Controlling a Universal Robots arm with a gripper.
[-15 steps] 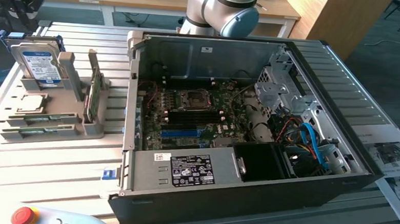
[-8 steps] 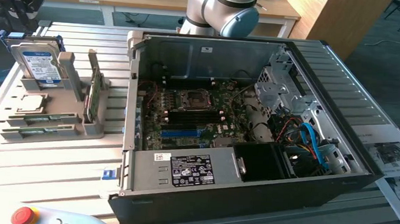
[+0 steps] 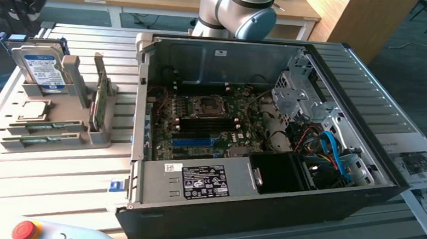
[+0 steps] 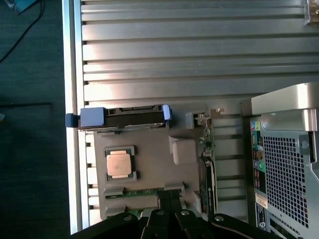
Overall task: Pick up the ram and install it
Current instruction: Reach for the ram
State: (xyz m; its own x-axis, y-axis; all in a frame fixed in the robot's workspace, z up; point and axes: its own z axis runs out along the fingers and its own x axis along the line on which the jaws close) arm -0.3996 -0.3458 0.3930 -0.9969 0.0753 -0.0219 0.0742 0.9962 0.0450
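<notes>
In the exterior view we see the ram (image 3: 48, 126) lying in its grey holder (image 3: 96, 138) on the table (image 3: 50, 176), not yet installed. In the wrist view our jaws are together, empty, near the ram.

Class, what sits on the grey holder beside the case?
Hard drive, processor, two ram sticks, an upright card. The gripper covers part of the ram sticks in the wrist view.

Parts holder (image 3: 96, 138) at exterior view's left of computer case (image 3: 386, 178). In holder: hard drive (image 3: 43, 69) rearmost, processor (image 3: 32, 110) before it, ram sticks (image 3: 45, 126) foremost.
</notes>
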